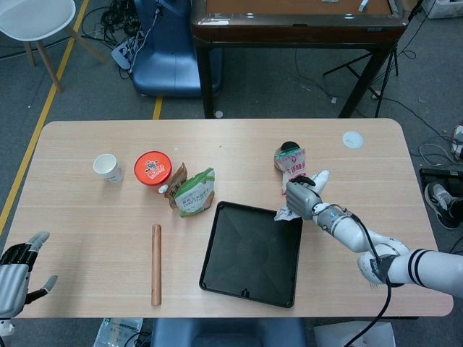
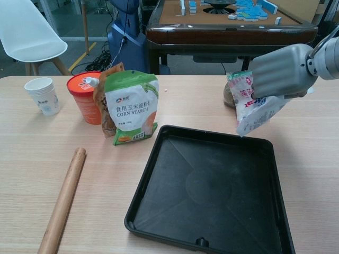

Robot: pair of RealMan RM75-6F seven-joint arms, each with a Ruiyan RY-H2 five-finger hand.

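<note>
the right hand (image 2: 279, 71) grips a white snack bag (image 2: 253, 108) by its upper part, lifted just over the black tray's (image 2: 159, 177) far right rim; the bag looks light, soft, crinkly — likely slippery, best pinched near the top seam; open tray floor lies below; the left hand (image 1: 16, 267) hangs with fingers spread, off the table's near edge.
</note>
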